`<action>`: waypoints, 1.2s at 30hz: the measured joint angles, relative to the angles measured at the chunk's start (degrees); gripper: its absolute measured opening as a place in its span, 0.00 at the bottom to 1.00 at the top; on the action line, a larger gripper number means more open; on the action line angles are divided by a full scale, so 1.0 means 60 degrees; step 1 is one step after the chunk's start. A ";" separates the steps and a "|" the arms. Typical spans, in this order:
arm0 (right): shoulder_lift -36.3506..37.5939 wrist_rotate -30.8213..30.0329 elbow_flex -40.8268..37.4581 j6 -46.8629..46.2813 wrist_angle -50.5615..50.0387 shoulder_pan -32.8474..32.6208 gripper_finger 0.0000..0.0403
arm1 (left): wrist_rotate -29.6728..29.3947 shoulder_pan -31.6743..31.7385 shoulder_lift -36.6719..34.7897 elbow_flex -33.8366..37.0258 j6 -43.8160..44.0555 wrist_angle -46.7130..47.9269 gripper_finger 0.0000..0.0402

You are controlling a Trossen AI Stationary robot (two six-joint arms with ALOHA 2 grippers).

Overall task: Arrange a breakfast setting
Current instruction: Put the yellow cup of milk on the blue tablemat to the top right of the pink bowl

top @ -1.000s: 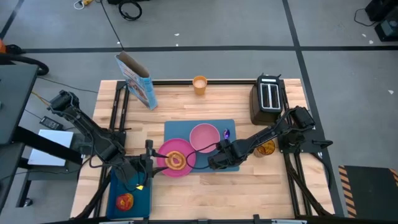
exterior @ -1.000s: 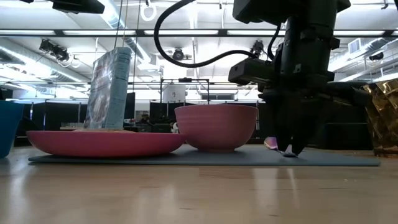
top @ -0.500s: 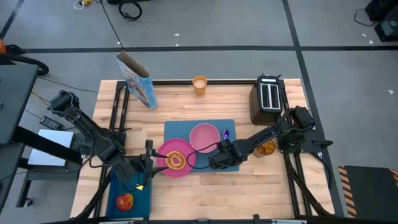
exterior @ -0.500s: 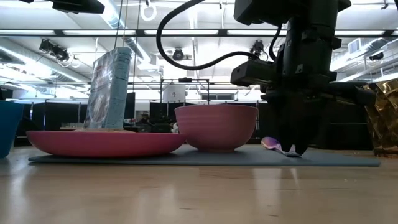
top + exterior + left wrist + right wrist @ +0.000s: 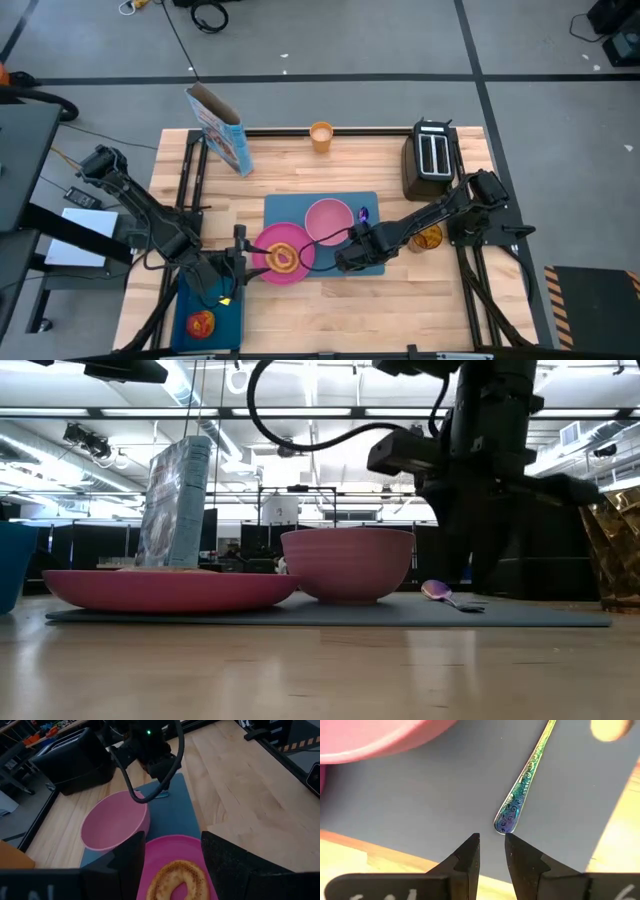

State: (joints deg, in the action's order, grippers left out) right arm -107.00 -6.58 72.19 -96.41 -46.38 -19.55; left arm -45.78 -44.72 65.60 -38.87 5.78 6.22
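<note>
The blue placemat (image 5: 375, 200) lies mid-table. On it stand the pink plate (image 5: 262, 268) with the bagel (image 5: 283, 257) and the pink bowl (image 5: 328, 220). The blue-purple spoon (image 5: 363, 215) lies flat on the mat to the right of the bowl, as the low view (image 5: 447, 595) shows. My right gripper (image 5: 491, 840) hovers just above the spoon's handle end (image 5: 506, 822), fingers slightly apart, touching nothing. My left gripper (image 5: 172, 837) is open and empty at the plate's left side (image 5: 243, 262). The orange cup (image 5: 320, 135) and the cereal box (image 5: 218, 128) stand at the far edge. The apple (image 5: 203, 322) lies on the dark-blue tray (image 5: 228, 318).
The black toaster (image 5: 430, 158) stands at the far right. A crinkled gold object (image 5: 428, 238) sits right of the placemat, under my right arm. Bare wood lies along the near edge and between the placemat and the cup.
My right gripper has set the spoon down flat on the placemat beside the bowl, let go and risen straight up above the handle end. The spoon's bowl end, raised off the mat a second ago, now rests on it.
</note>
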 joint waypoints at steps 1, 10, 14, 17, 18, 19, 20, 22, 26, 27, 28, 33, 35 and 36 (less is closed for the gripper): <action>0.0000 -0.0029 0.0168 0.0047 -0.0256 -0.0031 0.25 | -0.0001 -0.0031 0.0000 0.0000 0.0014 0.0000 0.50; 0.0000 0.0029 0.2163 0.1413 -0.2560 -0.0482 0.25 | 0.0001 -0.0736 0.0000 0.0000 0.0108 0.0026 0.50; 0.0000 -0.0749 0.3076 0.3080 -0.3005 -0.0652 0.27 | 0.0001 -0.1072 0.0000 0.0000 0.0347 0.0003 0.50; 0.0000 -0.1996 0.3489 0.4357 -0.3157 -0.0632 0.30 | 0.0004 -0.1175 -0.0004 -0.0003 0.0693 0.0003 0.50; 0.0000 -0.2469 0.3568 0.4836 -0.3168 -0.0570 0.32 | 0.0006 -0.1156 -0.0006 -0.0030 0.0732 0.0025 0.50; 0.0000 -0.2890 0.3612 0.5376 -0.3175 -0.0473 0.34 | 0.0004 -0.1104 -0.0010 -0.0083 0.0744 0.0026 0.50; 0.0000 -0.3289 0.3634 0.5928 -0.3182 -0.0356 0.36 | 0.0004 -0.1023 -0.0021 -0.0175 0.0746 0.0018 0.50; 0.0000 -0.4151 0.3649 0.6936 -0.3185 -0.0087 0.42 | 0.0001 -0.0791 -0.0026 -0.0399 0.0725 -0.0005 0.50; 0.0000 -0.5201 0.3649 0.8766 -0.3145 0.0747 0.58 | -0.0003 -0.0367 -0.0118 -0.0818 0.0684 0.0006 0.50; 0.0000 -0.5303 0.3649 0.9200 -0.3100 0.1019 0.62 | -0.0003 -0.0248 -0.0180 -0.0868 0.0684 -0.0029 0.50; 0.0000 -0.5355 0.3649 0.9603 -0.3029 0.1341 0.67 | -0.0003 -0.0137 -0.0262 -0.0889 0.0688 -0.0020 0.50; -0.0004 -0.5027 0.3649 1.1634 -0.2043 0.3181 0.89 | -0.0010 0.0285 -0.0804 -0.0889 0.0951 0.0376 0.50; -0.0004 -0.4677 0.3649 1.2531 -0.1437 0.4024 0.96 | 0.0001 0.0459 -0.1037 -0.0889 0.1214 0.0693 0.50; -0.0004 -0.4423 0.3649 1.2991 -0.1091 0.4433 0.98 | -0.0002 0.0549 -0.1146 -0.0889 0.1308 0.0849 0.50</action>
State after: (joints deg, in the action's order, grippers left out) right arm -107.02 -33.12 94.08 -18.47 -52.92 7.05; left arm -45.80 -41.42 58.73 -44.21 13.63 11.31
